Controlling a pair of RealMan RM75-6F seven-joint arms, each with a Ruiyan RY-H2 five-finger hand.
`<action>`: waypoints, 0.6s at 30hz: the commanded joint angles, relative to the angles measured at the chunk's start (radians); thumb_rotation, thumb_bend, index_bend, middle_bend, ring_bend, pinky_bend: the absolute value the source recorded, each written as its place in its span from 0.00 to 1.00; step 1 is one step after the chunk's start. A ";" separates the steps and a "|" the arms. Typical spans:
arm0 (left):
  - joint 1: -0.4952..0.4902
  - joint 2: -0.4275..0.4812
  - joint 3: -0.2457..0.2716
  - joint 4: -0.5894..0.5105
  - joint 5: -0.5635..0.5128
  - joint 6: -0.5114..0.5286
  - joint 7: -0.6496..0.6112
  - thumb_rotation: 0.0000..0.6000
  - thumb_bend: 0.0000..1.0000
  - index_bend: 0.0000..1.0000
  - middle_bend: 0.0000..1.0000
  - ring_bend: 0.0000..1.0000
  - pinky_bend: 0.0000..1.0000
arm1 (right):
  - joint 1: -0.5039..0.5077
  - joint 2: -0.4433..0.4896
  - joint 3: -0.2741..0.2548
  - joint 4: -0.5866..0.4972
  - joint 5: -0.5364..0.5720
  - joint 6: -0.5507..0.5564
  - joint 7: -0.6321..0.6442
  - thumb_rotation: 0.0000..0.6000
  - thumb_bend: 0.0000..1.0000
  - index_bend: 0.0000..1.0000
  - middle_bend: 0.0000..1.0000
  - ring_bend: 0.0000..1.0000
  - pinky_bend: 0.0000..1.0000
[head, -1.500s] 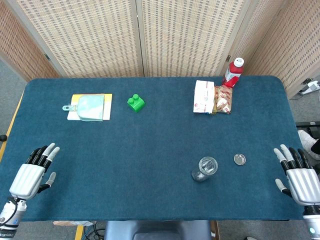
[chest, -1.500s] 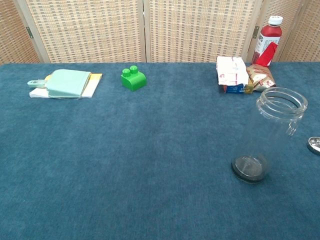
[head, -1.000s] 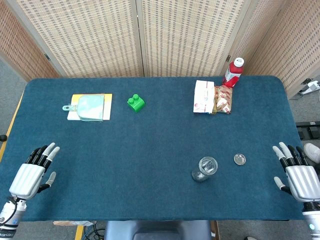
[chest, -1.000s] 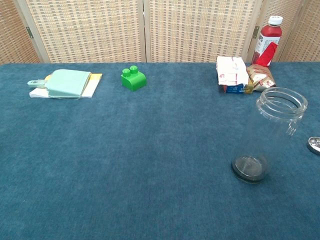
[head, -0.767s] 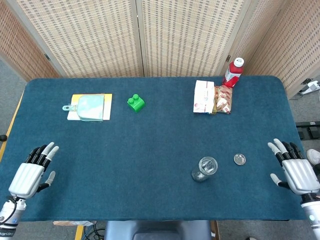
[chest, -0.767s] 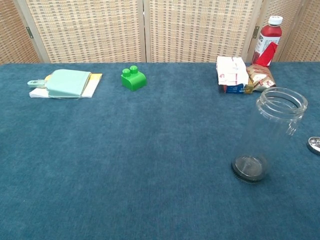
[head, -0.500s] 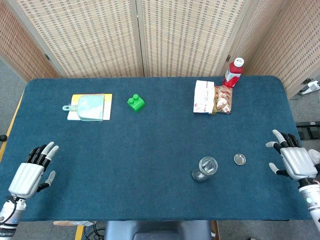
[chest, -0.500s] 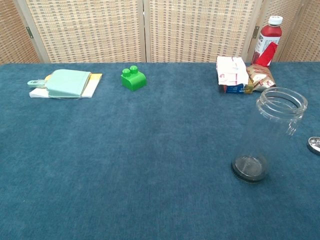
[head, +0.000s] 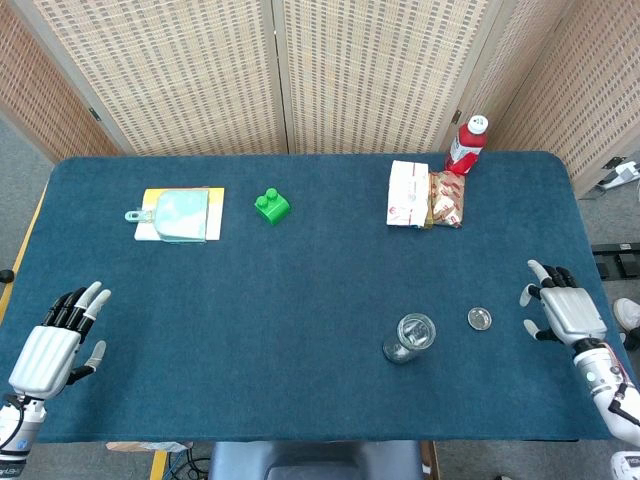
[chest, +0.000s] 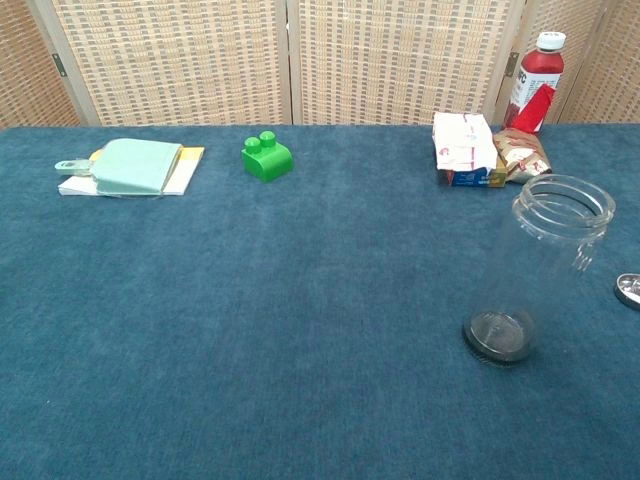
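Observation:
A clear glass jar (head: 409, 337) (chest: 540, 268) stands upright without a lid on the blue table, front right. Its small round metal lid (head: 479, 319) (chest: 629, 289) lies just to the right of it. My right hand (head: 562, 312) hovers over the table's right edge, fingers spread, holding nothing, a short way right of the lid. My left hand (head: 52, 346) is at the front left corner, fingers apart and empty, far from everything. Neither hand shows in the chest view.
At the back left, a mint green dustpan (head: 180, 215) (chest: 135, 166) lies on a yellow-white pad. A green toy brick (head: 271, 206) (chest: 267, 158) sits beside it. Snack packets (head: 424, 195) (chest: 480, 152) and a red bottle (head: 466, 144) (chest: 535, 83) stand back right. Wicker screens close the back.
My right hand has moved down and inward from the front right corner toward the lid. My left hand has barely moved. The objects have not moved.

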 joint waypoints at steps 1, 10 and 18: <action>0.001 0.002 -0.001 -0.001 0.001 0.003 -0.003 1.00 0.42 0.00 0.00 0.00 0.07 | 0.021 -0.030 0.003 0.027 0.019 -0.021 -0.010 1.00 0.36 0.46 0.00 0.00 0.00; 0.004 0.008 0.000 -0.002 0.011 0.014 -0.017 1.00 0.42 0.00 0.00 0.00 0.07 | 0.061 -0.101 0.000 0.105 0.031 -0.067 -0.003 1.00 0.36 0.47 0.00 0.00 0.00; 0.007 0.011 0.000 -0.002 0.019 0.024 -0.026 1.00 0.42 0.00 0.00 0.00 0.07 | 0.094 -0.145 -0.006 0.151 0.051 -0.108 -0.020 1.00 0.36 0.48 0.00 0.00 0.00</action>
